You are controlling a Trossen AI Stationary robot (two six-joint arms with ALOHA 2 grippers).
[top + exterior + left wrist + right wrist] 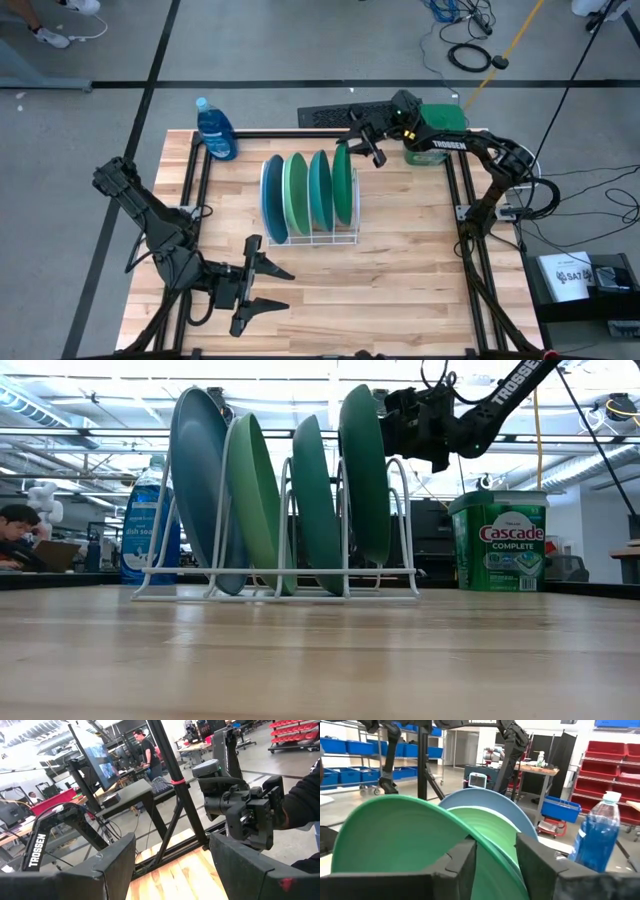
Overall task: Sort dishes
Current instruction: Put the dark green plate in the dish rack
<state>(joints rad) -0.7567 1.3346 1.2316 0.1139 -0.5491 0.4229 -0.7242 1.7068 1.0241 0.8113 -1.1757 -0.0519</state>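
Four plates stand on edge in the white wire rack (310,238) at mid-table: blue (200,480), light green (255,500), teal (315,500) and dark green (362,470). Their lower rims sit in the rack's slots. My right gripper (365,150) is at the far, upper rim of the dark green plate (395,835), open, with one finger on each side of that rim. My left gripper (262,285) hangs open over the table's near left part with nothing between its fingers. My right gripper's fingers (465,860) come level from the table's far right side. They stand on either side of the dark green plate's upper rim (492,855). Whether a finger touches the rim, I cannot tell. The plate rests in the rack's rightmost slot.
A blue soap bottle (215,130) stands at the far left corner, and a green detergent tub (497,540) at the far right. Black frame posts (195,190) run along the table's sides. Bare wood lies in front of the rack.
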